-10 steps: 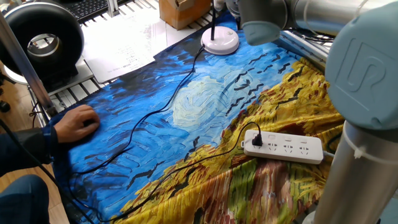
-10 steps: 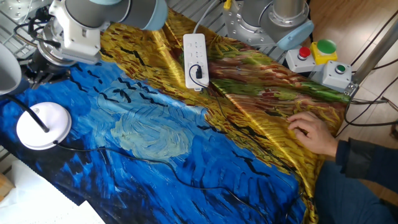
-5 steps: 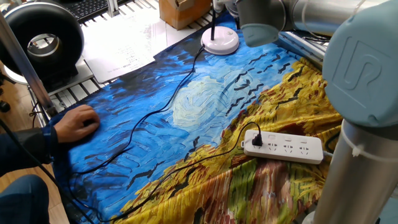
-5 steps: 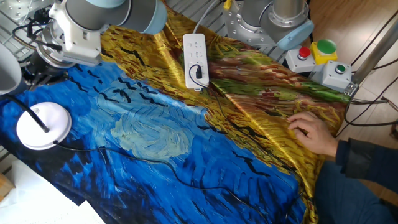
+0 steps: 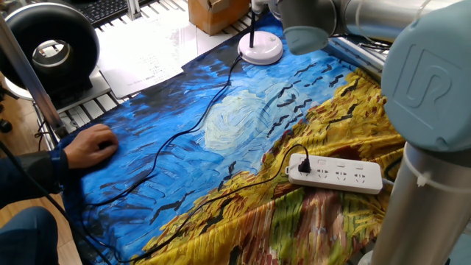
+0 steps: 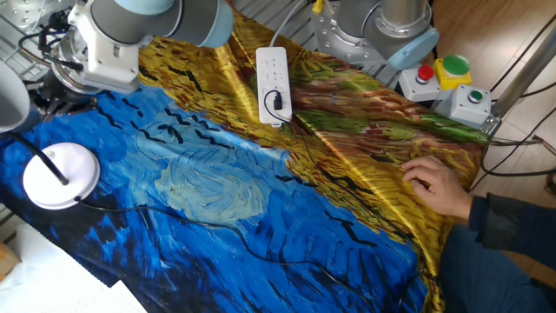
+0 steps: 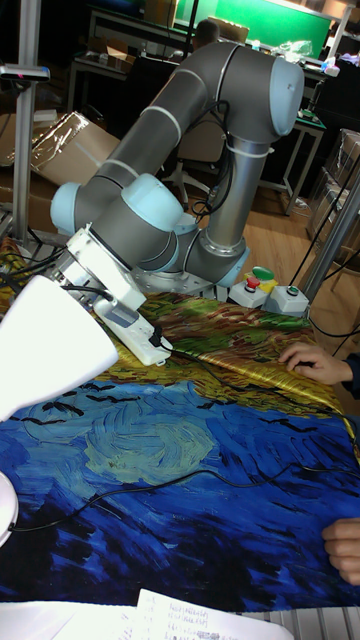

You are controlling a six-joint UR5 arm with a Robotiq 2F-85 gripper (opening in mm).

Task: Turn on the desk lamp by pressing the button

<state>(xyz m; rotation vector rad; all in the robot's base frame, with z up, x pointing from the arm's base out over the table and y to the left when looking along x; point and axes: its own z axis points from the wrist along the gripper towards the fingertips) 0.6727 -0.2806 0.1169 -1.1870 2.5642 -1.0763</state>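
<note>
The desk lamp stands at the blue end of the painted cloth. Its round white base [image 5: 260, 47] [image 6: 59, 175] carries a thin black neck [image 6: 48, 162]. The white head [image 7: 45, 342] fills the left of the tall fixed view and shows at the left edge [image 6: 9, 97] in the other fixed view. I cannot make out the button on the base. My gripper [image 6: 45, 94] hangs just above and behind the base, a dark shape under the grey wrist [image 6: 109, 48]. Its fingertips are closed.
A white power strip [image 5: 340, 174] [image 6: 273, 83] lies on the yellow part of the cloth, with the lamp's black cord [image 5: 158, 158] running across. A person's hand [image 5: 92, 144] [image 6: 434, 186] rests on the cloth edge. A black ring device [image 5: 48, 50], papers [image 5: 143, 51], a cardboard box [image 5: 213, 13] and button boxes [image 6: 445, 71] surround it.
The arm's wrist has crept slightly towards the lamp base. The lamp, cord, power strip and the person's hand have not moved.
</note>
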